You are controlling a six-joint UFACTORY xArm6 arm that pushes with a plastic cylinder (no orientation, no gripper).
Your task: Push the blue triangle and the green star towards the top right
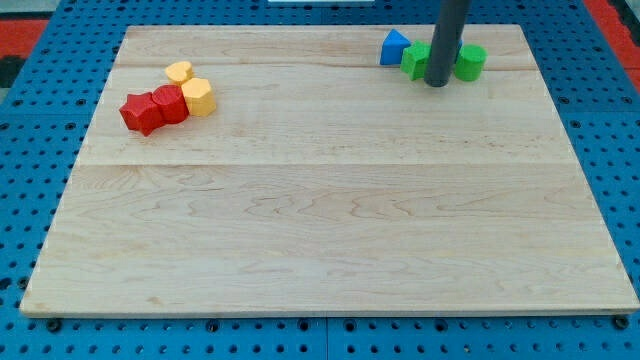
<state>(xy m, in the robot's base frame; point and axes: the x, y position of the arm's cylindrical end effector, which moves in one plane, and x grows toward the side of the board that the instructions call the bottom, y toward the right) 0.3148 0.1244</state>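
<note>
The blue triangle [394, 48] lies near the board's top edge, right of centre. A green block [415, 60], probably the star, touches its right side and is partly hidden by the rod. A second green block [470, 61], rounder, lies just right of the rod. My tip [437, 83] rests on the board between the two green blocks, at their lower edge, touching or almost touching both.
At the view's upper left lie a red star-like block [139, 112], a red block [170, 103], a yellow hexagon-like block [198, 97] and a small yellow block [179, 72], clustered together. The wooden board [330, 230] lies on a blue pegboard.
</note>
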